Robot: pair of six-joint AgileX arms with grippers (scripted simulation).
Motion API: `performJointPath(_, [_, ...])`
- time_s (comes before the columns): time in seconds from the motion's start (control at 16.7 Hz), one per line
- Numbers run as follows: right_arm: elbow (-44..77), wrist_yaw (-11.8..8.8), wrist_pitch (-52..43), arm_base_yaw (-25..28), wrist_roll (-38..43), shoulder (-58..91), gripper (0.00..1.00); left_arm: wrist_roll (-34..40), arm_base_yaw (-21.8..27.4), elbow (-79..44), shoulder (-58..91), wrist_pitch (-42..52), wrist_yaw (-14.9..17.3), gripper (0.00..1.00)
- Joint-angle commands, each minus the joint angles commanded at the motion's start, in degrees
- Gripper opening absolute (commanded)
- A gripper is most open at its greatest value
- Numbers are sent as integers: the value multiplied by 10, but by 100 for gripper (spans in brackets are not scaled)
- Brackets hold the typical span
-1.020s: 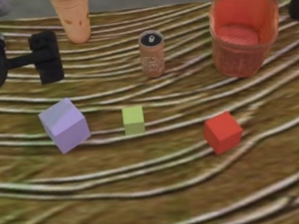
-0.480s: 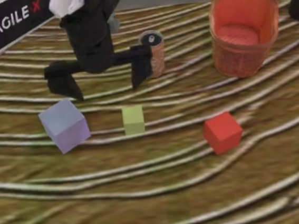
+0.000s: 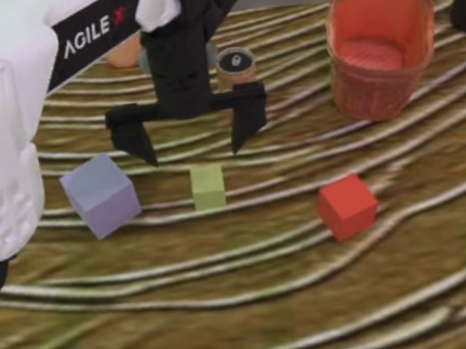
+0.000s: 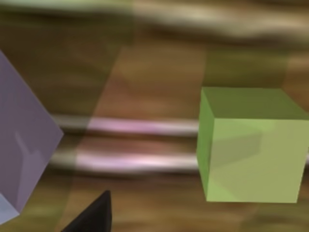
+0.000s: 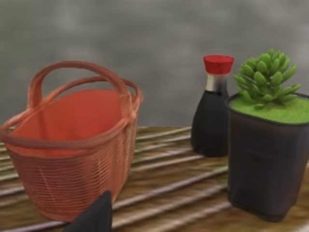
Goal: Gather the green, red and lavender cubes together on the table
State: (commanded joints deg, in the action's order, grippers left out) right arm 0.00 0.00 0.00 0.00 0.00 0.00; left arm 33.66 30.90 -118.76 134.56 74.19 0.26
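The counter (image 3: 255,321) is a wide brown-olive surface crossed by long pale wavy lines that sweep from the top view's left edge to its right; behind its far edge runs a plain grey wall.

The left gripper (image 3: 190,137) hangs over the counter's middle-left, its two black fingers (image 3: 250,117) spread wide apart and holding nothing. It sits just behind the gap between the lavender cube (image 3: 100,195) and the green cube (image 3: 208,186). The left wrist view shows those two cubes on either side of a bare strip of streaked surface, apart from each other.

All three cubes rest on the counter in a loose row — the lavender one at the left, turned at an angle, the small green one near the centre, and the red cube (image 3: 347,205) well to the right and a little nearer the front.

A brown patterned can (image 3: 235,64) stands behind the gripper, partly hidden by the arm. A red wicker basket (image 3: 380,41) stands at the back right.

The right arm is parked at the far right corner — its fingers' state cannot be told. Its wrist view takes in the basket, a soy sauce bottle (image 5: 212,112) with a red cap and a potted succulent (image 5: 268,145) against the grey wall.
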Motion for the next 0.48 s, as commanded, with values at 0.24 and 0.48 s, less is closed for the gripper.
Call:
performJointPath(0.24, [0, 0, 0, 0, 0, 0, 100, -1, -3, 3, -1, -3, 0, 100])
performJointPath(0.48, [0, 0, 0, 0, 0, 0, 100, -2, -2, 53, 15, -68, 0, 100])
